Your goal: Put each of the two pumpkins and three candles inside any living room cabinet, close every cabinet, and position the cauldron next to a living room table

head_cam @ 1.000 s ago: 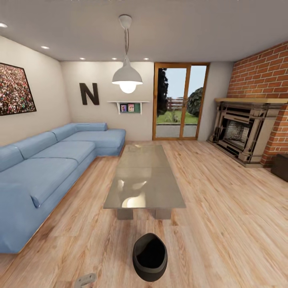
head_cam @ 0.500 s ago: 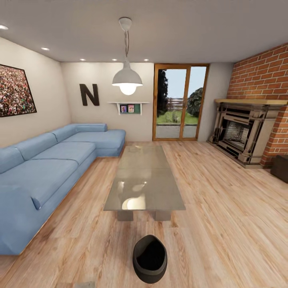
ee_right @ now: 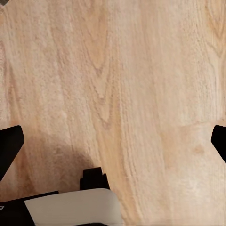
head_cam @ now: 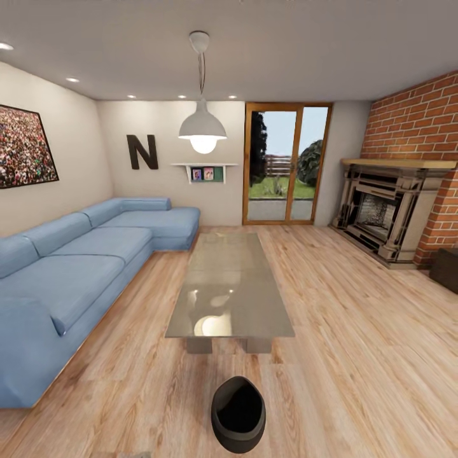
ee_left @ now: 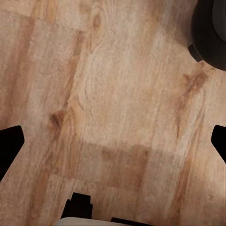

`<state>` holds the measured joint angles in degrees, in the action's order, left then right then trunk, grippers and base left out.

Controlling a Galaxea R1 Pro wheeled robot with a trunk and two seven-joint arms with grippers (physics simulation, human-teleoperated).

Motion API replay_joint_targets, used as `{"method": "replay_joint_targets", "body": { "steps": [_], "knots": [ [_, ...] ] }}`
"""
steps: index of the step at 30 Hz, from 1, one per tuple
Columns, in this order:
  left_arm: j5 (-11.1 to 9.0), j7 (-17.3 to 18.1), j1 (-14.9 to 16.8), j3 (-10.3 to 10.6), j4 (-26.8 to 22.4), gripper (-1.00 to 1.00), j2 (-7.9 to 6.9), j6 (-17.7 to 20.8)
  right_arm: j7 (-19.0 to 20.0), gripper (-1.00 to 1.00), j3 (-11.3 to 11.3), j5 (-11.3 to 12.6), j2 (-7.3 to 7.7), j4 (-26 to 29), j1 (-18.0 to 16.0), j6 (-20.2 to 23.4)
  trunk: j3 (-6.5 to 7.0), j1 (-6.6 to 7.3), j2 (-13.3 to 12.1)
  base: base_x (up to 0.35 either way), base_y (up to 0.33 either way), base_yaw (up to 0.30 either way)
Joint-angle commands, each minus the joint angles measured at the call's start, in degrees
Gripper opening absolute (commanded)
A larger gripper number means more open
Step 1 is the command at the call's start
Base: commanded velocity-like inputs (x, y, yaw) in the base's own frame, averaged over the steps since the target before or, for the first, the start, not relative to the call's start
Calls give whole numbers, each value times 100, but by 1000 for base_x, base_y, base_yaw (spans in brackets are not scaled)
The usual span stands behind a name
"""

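A living room seen from the near end. The black cauldron [head_cam: 238,413] stands upright on the wood floor [head_cam: 356,356] at the bottom centre of the frame, just short of the glass-topped table [head_cam: 229,289], not touching it. A blue sofa [head_cam: 70,267] fills the left; a brick fireplace [head_cam: 388,213] sits at the right.

Both claws hang over bare planks. The left gripper [ee_left: 113,141] has its fingers spread wide and empty, the cauldron's dark side at the frame's upper right corner. The right gripper [ee_right: 113,143] is equally wide apart, holding nothing.
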<state>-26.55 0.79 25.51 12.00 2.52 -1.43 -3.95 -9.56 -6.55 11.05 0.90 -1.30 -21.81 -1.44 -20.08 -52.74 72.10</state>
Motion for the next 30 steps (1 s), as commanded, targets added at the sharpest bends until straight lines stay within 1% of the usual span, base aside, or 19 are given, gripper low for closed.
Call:
{"method": "replay_joint_targets", "body": {
  "steps": [1, 5, 11, 30],
  "knots": [
    [-43, 8, 9, 48, 24, 100, 2, -35, -7, 100, -49, 55, -8, -18, -8, -11, 12, 23, -37, 0, 0, 0],
    [-43, 8, 7, 42, 28, 100, 3, -36, -10, 100, -44, 55, -62, -119, -8, 0, 84, 111, -198, 0, 0, 0],
    [-43, 8, 7, 43, 22, 100, -4, -34, -8, 100, -29, 61, -65, -171, 51, -5, 181, 242, -439, 0, 0, 0],
    [-43, 8, 7, 40, 21, 100, -6, -36, 25, 100, -38, 45, -53, -178, 181, -49, 353, 660, -1201, 0, 0, 0]
  ]
}}
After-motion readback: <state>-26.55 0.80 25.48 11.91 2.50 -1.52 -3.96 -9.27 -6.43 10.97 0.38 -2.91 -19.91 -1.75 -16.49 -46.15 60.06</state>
